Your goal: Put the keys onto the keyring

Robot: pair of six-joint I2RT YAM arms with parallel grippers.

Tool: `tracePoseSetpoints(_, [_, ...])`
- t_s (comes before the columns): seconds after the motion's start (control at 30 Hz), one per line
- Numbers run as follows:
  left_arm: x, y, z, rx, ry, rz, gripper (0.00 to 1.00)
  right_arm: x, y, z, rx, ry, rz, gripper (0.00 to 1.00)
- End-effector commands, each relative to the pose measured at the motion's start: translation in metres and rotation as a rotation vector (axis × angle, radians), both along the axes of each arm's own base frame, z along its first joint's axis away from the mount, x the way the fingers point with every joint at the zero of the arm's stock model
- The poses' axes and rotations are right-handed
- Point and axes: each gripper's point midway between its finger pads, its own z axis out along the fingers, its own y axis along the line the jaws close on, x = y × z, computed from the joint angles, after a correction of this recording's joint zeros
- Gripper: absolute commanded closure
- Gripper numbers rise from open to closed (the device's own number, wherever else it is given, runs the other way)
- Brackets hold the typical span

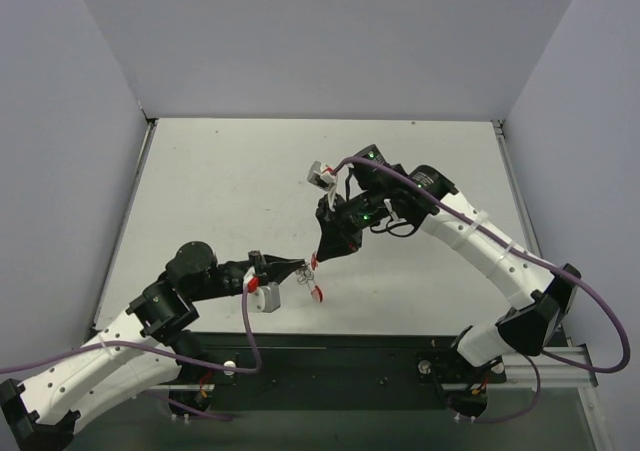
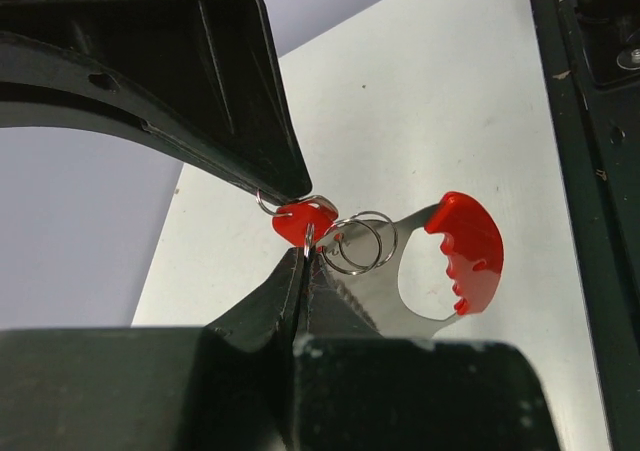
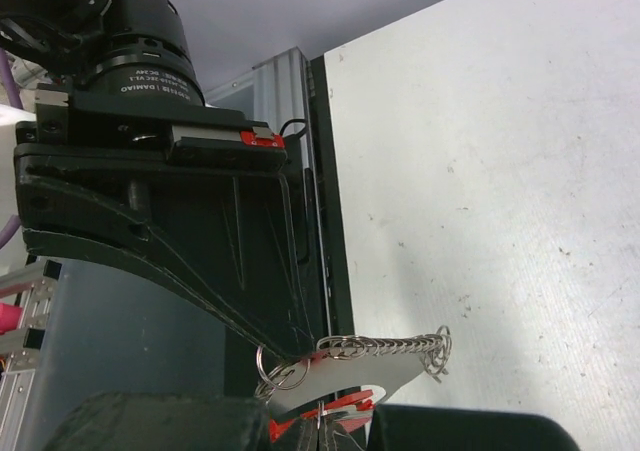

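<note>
Keyring (image 2: pixel 468 249) at left gripper (image 2: pixel 307 256) tips, seemingly in its grip

Thin keyring (image 2: pixel 470 249): bright red arc + grey-silver band, few small silver rings at one end. Hangs up off the table, ring end pinched in left hand (image 2: pixel 305 259). Tiny key (image 2: pixel 303 221) w/ small red tag touches the rings, nipped by right hand (image 3: pixel 320 426).

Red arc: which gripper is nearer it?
Left. The left gripper lies along the band joined to the red arc; the right gripper meets the small red tag, farther off.
</note>
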Motion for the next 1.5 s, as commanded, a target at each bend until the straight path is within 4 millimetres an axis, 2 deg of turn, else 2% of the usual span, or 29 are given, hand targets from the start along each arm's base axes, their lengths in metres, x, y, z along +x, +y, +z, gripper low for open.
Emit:
tracePoseSetpoints(0.0, [0.004,0.004,0.023,-0.051,-0.067,0.032,1.00,-0.003,0.002,0.005,-0.013,0.024,-0.001,1.00])
tracePoseSetpoints(0.7, [0.010,0.003,0.015,-0.027,-0.051,0.055,1.00,-0.009,0.011,0.006,-0.021,0.035,0.041,1.00])
tracePoseSetpoints(1.47, [0.010,0.003,0.015,-0.034,-0.050,0.060,1.00,-0.009,0.014,-0.003,-0.054,0.061,0.051,1.00])
